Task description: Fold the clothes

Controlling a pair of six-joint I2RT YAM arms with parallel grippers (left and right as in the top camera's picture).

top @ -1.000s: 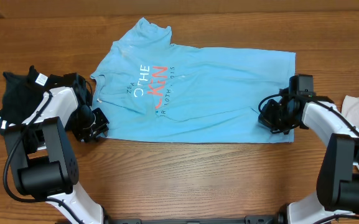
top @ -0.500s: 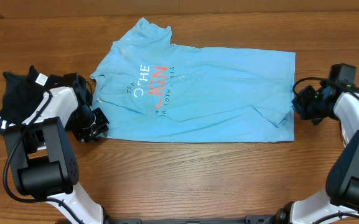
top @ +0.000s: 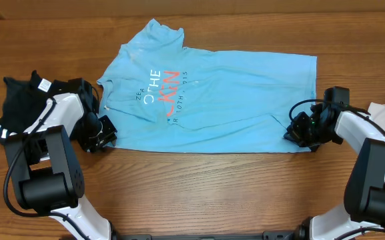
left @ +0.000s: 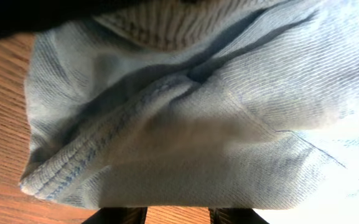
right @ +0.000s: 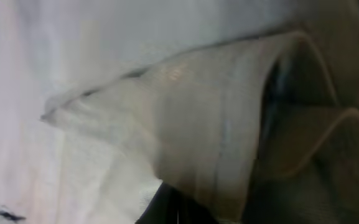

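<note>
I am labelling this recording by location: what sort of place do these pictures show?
Probably a robot test bench for folding laundry: a left arm and a right arm stand at a wooden table, a light-blue T-shirt lies spread on it, and a black garment is heaped beside it.

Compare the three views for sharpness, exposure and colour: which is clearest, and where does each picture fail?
Overhead view: clearest, evenly lit and sharp, the large print on the light-blue T-shirt legible. Left wrist view: very close, weave crisp at the hem, but the right side glares to near white. Right wrist view: blurred throughout, and the cloth reads grey-beige, not blue.
</note>
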